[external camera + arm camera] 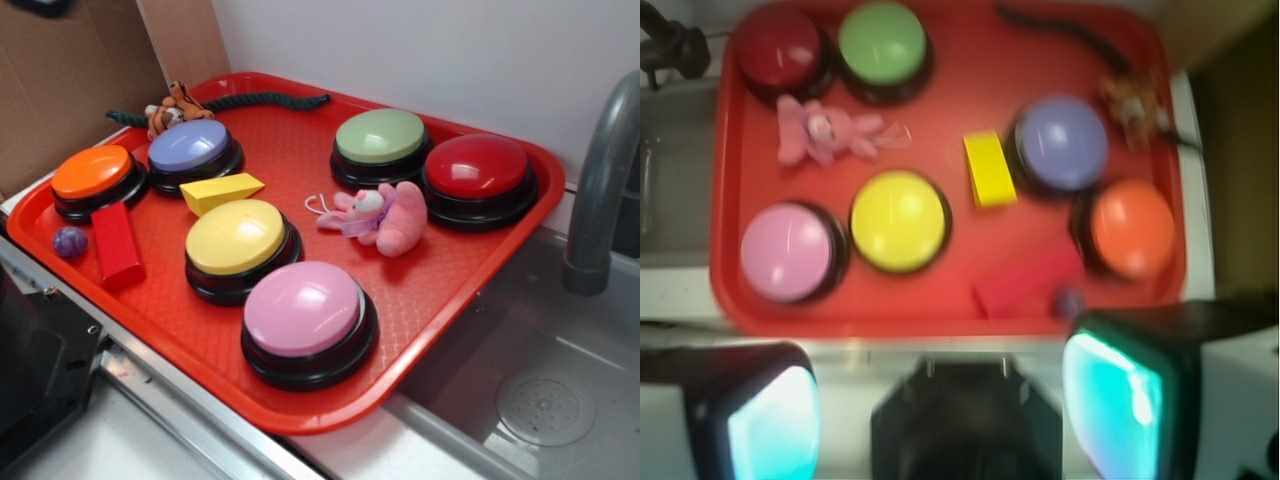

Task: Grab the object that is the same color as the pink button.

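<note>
While the gripper hangs above the tray's near edge, off the tray, its fingers stand apart with nothing between them. Red tray carries six buttons. Pink plush animal lies on its side toward the far right corner, touching the red button, just beside the green button. Pink button sits at the near edge, yellow button beside it. Tiger plush at the far left corner.

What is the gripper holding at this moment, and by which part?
Nothing. The gripper is open short of the red tray; the pink plush lies untouched between the buttons.
</note>
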`<state>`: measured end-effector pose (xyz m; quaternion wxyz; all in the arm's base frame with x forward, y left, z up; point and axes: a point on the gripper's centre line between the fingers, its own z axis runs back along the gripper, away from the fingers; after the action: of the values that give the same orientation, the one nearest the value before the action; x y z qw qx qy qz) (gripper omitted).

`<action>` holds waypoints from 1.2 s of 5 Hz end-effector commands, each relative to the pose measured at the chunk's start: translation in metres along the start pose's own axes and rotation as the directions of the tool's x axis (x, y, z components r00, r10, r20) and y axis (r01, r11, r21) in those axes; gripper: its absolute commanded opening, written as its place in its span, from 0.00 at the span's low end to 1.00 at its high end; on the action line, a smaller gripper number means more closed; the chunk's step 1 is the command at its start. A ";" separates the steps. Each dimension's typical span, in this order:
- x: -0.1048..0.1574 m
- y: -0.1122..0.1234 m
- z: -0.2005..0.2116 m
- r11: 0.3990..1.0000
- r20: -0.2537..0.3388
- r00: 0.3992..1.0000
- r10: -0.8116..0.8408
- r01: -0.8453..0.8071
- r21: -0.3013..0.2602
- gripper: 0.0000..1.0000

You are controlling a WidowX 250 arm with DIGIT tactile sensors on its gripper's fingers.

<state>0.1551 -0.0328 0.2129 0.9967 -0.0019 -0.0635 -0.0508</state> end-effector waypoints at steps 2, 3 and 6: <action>0.100 -0.061 -0.111 0.859 0.176 0.850 -0.496 0.511 -0.046 1.00; 0.107 -0.081 -0.134 0.805 0.245 0.796 -0.553 0.587 -0.087 1.00; 0.102 -0.098 -0.171 0.802 0.195 0.808 -0.556 0.583 -0.130 1.00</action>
<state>0.2699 -0.1295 0.0442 0.9260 -0.0774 -0.1126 -0.3518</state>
